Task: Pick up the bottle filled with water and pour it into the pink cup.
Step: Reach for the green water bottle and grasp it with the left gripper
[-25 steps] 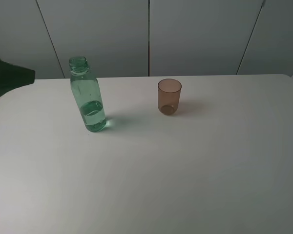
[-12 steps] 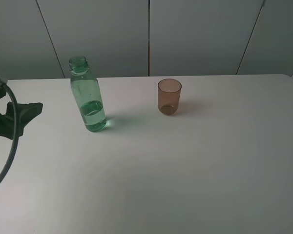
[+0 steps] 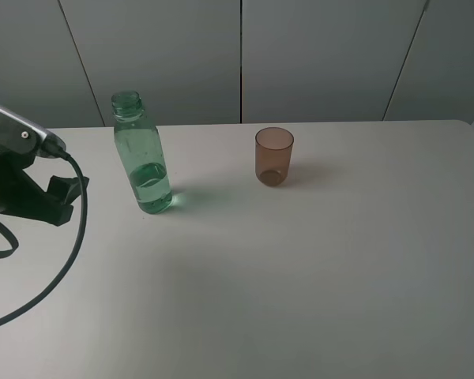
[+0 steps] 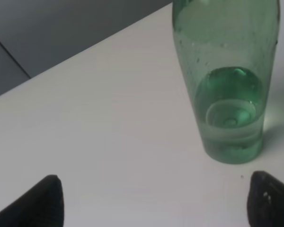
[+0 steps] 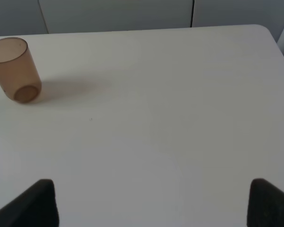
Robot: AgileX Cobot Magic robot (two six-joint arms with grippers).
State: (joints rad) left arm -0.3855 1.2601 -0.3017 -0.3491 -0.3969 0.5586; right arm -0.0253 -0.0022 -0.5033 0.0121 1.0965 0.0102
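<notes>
- The right gripper (image 5: pixel 154 203) hangs toward the near edge of the counter (image 3: pixel 316 284), jaws spread and holding nothing (the high camera does not catch it).
- By the left edge, the left gripper (image 4: pixel 158 201) is spread wide and empty, facing the bottle (image 3: pixel 144 170) but apart from it.
- The bottle stands upright toward the far left corner, capless, with water low in it. This looks like the approach step; next the jaws must pass around its body, then close.
- The pink cup (image 3: pixel 274 156) stands upright near the middle of the far edge, well apart from the bottle.
</notes>
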